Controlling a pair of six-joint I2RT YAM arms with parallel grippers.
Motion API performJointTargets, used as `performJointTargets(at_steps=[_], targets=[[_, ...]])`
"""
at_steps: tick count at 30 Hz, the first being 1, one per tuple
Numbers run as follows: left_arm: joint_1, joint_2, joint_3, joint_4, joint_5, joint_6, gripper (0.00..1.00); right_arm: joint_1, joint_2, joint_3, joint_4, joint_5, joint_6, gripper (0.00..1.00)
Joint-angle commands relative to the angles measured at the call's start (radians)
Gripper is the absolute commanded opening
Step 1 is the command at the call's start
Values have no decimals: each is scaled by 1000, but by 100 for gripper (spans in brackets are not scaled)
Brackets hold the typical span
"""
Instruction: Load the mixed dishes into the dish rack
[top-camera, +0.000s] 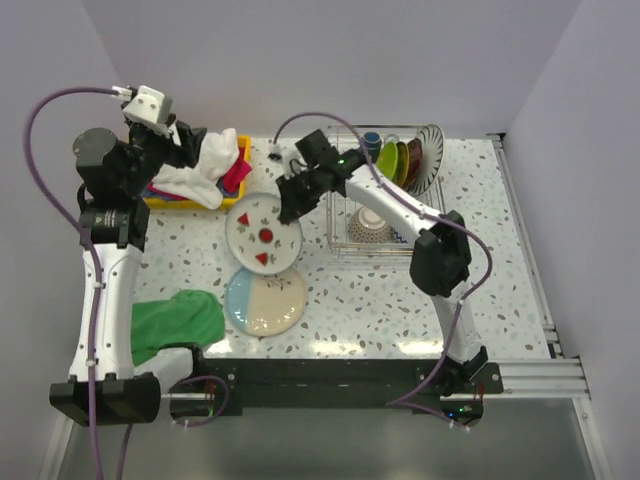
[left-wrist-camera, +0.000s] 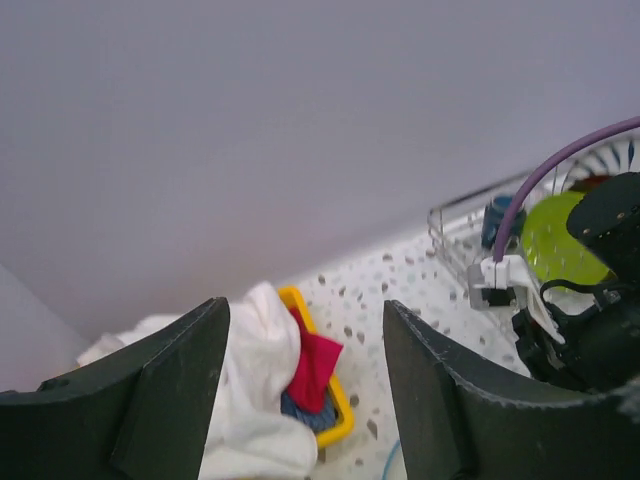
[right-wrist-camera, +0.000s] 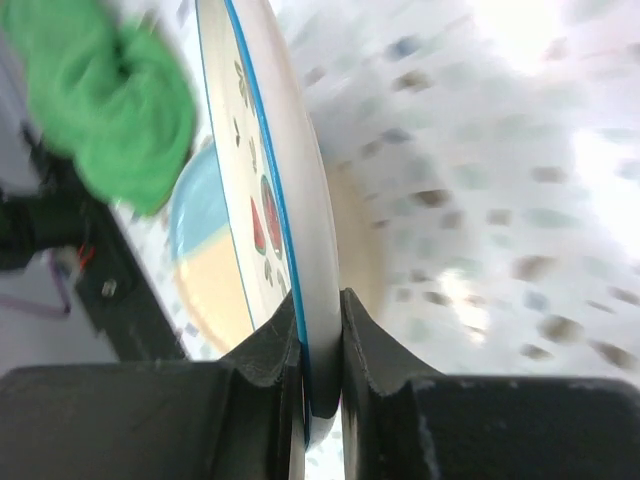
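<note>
My right gripper (top-camera: 291, 205) (right-wrist-camera: 320, 330) is shut on the rim of the red floral plate (top-camera: 263, 234) (right-wrist-camera: 290, 190), a white plate with red shapes and a blue edge. That plate overlaps a blue-and-cream plate (top-camera: 266, 300) (right-wrist-camera: 205, 265) on the table. The dish rack (top-camera: 340, 236) (left-wrist-camera: 450, 215) stands to the right. It holds a patterned bowl (top-camera: 370, 226), green plates (top-camera: 388, 160) (left-wrist-camera: 560, 240), the striped plate (top-camera: 431, 152) and a blue mug (top-camera: 372, 140). My left gripper (top-camera: 195, 145) (left-wrist-camera: 305, 310) hangs open and empty over the cloth bin.
A yellow bin (top-camera: 190, 200) (left-wrist-camera: 345, 415) with white, red and blue cloths stands at the back left. A green cloth (top-camera: 175, 320) (right-wrist-camera: 110, 90) lies by the left arm's base. The walls stand close behind.
</note>
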Motion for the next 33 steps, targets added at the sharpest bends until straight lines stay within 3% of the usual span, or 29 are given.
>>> performJointTargets(at_steps=[1, 8, 15, 25, 33], targets=[[6, -8, -22, 149, -45, -160, 68, -110, -201, 141, 114, 288, 162, 0], [6, -39, -159, 180, 7, -209, 66, -156, -275, 152, 192, 838, 193, 0], [6, -36, -174, 186, 44, -231, 66, -167, -266, 130, 175, 1127, 210, 0], [6, -57, -211, 177, 56, -232, 65, -168, -270, 92, 157, 1299, 254, 0], [4, -68, -234, 175, 57, -234, 65, -170, -272, 46, 117, 1310, 292, 0]])
